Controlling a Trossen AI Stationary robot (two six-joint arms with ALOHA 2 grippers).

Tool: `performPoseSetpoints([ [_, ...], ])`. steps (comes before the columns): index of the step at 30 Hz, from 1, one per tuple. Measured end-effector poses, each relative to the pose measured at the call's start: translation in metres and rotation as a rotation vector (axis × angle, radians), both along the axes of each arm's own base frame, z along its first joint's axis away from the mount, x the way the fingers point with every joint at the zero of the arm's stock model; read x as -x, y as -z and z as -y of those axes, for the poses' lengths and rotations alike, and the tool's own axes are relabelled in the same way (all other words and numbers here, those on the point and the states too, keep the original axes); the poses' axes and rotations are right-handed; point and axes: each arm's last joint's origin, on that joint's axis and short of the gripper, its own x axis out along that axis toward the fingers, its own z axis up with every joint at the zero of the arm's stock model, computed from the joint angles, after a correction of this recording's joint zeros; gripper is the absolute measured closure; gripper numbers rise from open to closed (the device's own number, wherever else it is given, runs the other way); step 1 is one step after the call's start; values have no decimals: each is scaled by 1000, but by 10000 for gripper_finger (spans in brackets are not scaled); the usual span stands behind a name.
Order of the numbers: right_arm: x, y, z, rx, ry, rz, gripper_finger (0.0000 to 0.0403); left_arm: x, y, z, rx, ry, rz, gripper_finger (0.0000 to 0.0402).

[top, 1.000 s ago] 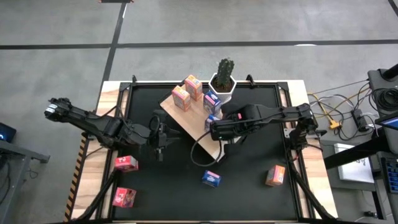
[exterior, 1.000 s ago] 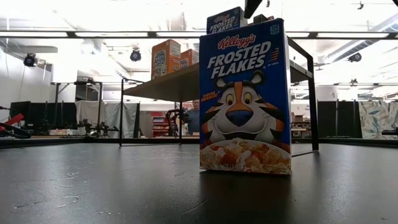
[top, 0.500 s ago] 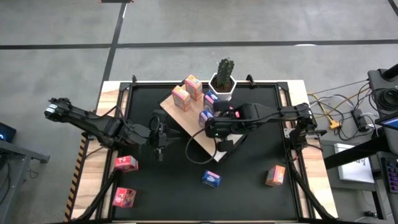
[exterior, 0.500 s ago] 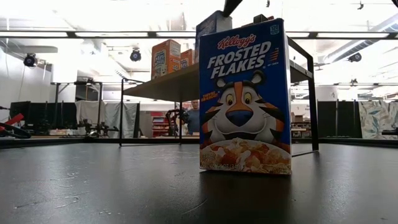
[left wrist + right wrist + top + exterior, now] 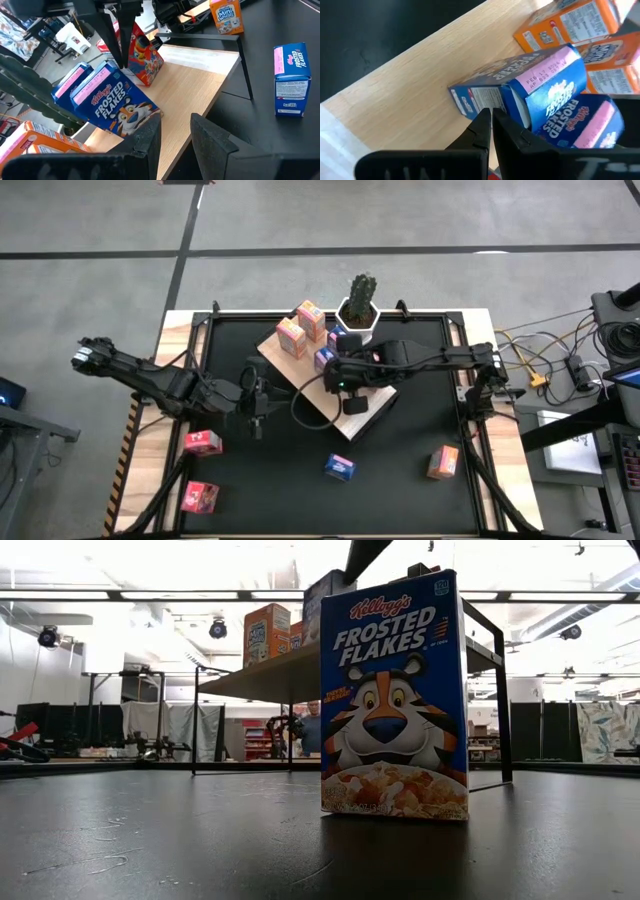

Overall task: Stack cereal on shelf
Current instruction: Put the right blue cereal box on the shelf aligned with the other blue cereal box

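Note:
The shelf [image 5: 305, 385] is a light-wood board on black legs, lying slantwise mid-table. Two orange cereal boxes [image 5: 300, 328] stand at its far end, beside a potted cactus [image 5: 360, 305]. Two blue Frosted Flakes boxes [image 5: 112, 100] sit close together on the board, with a red box [image 5: 145, 50] behind them. My right gripper [image 5: 490, 114] is shut, its tips at the nearer blue box [image 5: 520, 92]. My left gripper [image 5: 175, 135] hangs open off the shelf's left side, holding nothing. My right gripper pushes with its shut fingertips [image 5: 487, 117] against the blue box's narrow printed side [image 5: 477, 100], near one corner. The fingers slant down from the table's right side. The box stays on the shelf, tilted, against the second blue box.
Loose boxes stand on the black table: two pink-red ones [image 5: 203, 442] [image 5: 200, 497] at the near left, a blue one [image 5: 340, 468] in the near middle, filling the low view [image 5: 393, 695], and an orange one [image 5: 442, 462] at the near right.
My right gripper, still shut, has moved along the shelf toward the table's far left and has turned at the wrist. The blue box in front of it has slid and swung round toward the other blue box.

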Motion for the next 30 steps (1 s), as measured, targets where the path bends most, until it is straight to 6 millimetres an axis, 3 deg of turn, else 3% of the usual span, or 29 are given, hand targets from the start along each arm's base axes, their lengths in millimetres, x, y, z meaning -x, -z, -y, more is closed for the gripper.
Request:
performPoseSetpoints([
  [30, -2, -1, 10, 55, 3, 4, 394, 0, 1, 0, 2, -1, -3, 313],
])
